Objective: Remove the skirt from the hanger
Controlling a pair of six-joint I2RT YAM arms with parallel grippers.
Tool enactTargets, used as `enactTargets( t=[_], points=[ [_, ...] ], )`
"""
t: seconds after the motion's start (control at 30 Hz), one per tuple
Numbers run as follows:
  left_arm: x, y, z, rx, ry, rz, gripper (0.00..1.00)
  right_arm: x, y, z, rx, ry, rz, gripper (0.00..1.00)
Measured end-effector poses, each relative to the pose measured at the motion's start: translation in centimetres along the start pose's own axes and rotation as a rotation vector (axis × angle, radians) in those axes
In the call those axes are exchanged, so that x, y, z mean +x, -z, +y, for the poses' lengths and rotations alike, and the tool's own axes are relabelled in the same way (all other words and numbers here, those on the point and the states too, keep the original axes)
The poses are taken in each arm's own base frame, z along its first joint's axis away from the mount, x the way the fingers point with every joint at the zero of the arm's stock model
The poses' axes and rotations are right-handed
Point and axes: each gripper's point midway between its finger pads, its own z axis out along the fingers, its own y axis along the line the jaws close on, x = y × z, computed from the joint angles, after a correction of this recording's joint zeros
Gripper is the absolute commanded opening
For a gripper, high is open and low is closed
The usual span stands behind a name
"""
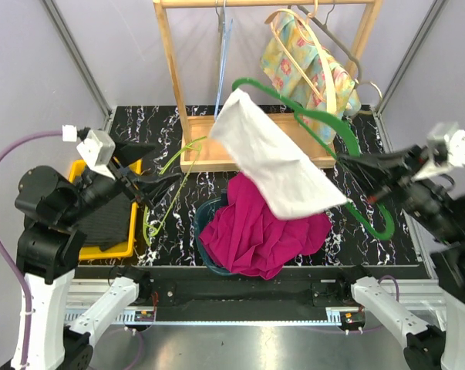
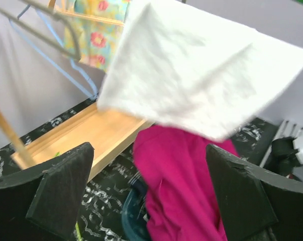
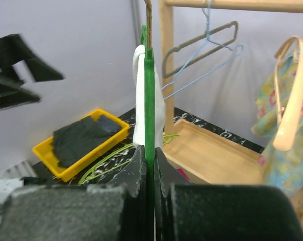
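**Grab the White Skirt and Slide It Off**

The right end effector (image 3: 150, 165) is shut tight on the green hanger (image 1: 336, 127). Its 2 fingers pinch the thin bar and hold the hanger up in the air over the surface (image 1: 371, 231). The white skirt (image 1: 274, 158) hangs on that hanger, above a heap of pink cloth (image 1: 255, 231) in a dark round basket (image 1: 202, 223). The left end effector (image 2: 148, 198) is wide open and holds nothing. It points at the skirt and is near it, but not touching.

The step now looks like this: the left one has to take hold of the skirt. It would do best to go for a loose edge and pinch a good thick fold. Then it should pull along the arm of the hanger, not straight down. The right one needs to hold firm so the hanger does not twist. If the pinch takes too little cloth, the skirt could slip out.

The skirt looks soft, a bit fuzzy and floppy, so it will bend anywhere. The hanger looks smooth, hard and curved. The pink cloth is soft and crumpled.
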Motion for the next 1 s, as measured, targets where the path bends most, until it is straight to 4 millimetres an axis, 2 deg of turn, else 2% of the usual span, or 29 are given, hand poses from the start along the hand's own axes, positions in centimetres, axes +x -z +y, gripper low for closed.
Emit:
enactTargets(
  t=[0.1,0.2,0.4,0.57,0.77,0.87,1.0],
  points=[
    [-1.3,-1.0,0.0,0.025,0.022,-0.018,0.99,-1.0,2.1,2.0,-0.047,-0.009,-0.001,0.00],
    [-2.2,-1.6,-0.2,0.050,0.042,-0.037,0.99,-1.6,3.3,3.3,-0.088,-0.028,-0.006,0.00],
    [-2.2,-1.7,-1.5,0.126,0.102,-0.042,0.99,-1.0,3.4,4.3,-0.131,-0.095,0.019,0.00],
    [0.9,-1.6,-1.8,0.157,0.123,0.002,0.99,-1.1,2.4,4.8,-0.177,-0.151,0.019,0.00],
    [6.1,-3.1,0.0,0.141,0.161,0.101,0.99,-1.9,1.6,5.2,-0.216,-0.191,0.000,0.00],
    [6.7,-4.1,1.4,0.108,0.141,0.114,0.99,-2.1,1.6,5.4,-0.224,-0.199,-0.007,0.00],
    [6.0,-4.7,2.2,0.088,0.110,0.098,0.99,-2.2,1.6,5.6,-0.234,-0.209,-0.008,0.00]
  ],
)
